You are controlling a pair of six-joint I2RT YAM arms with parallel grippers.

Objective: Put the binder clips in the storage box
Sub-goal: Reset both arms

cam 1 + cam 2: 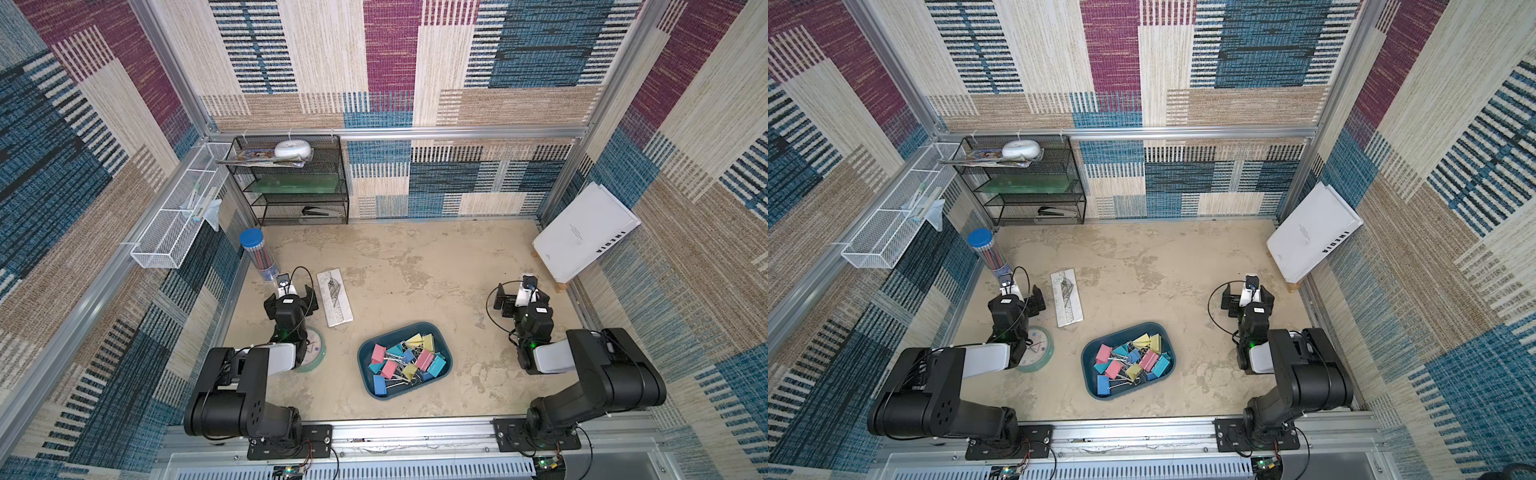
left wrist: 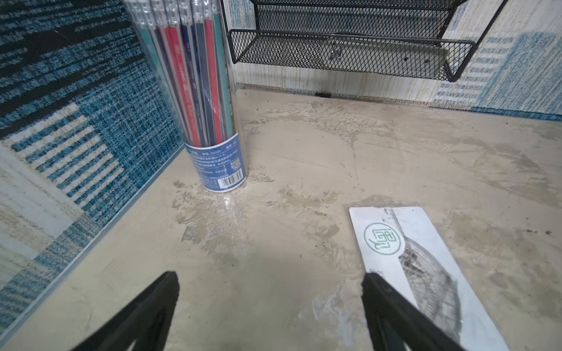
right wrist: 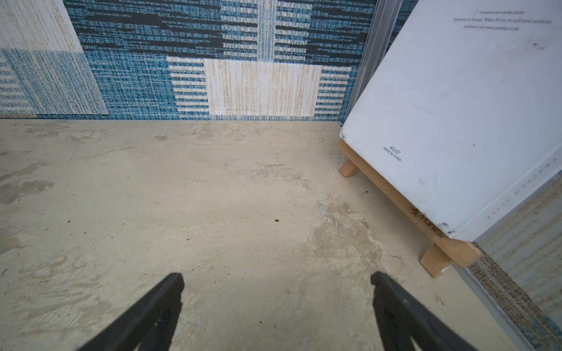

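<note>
Top views both show the binder clips (image 1: 405,360) all piled in the storage box (image 1: 362,361) near the table (image 1: 415,270) front, none loose that I see, my left gripper (image 2: 269,279) and right gripper (image 3: 276,279) splayed empty, so task looks done.

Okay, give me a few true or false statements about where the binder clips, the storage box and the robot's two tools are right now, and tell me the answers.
1. Every one of the binder clips in view lies inside the storage box. True.
2. The left tool and the right tool are both open and empty. True.
3. The left tool hangs over the storage box. False: it is over the bare table, near the pencil tube.
4. The storage box touches the pencil tube. False: they stand well apart; the box rests on the table between the two arms.
</note>
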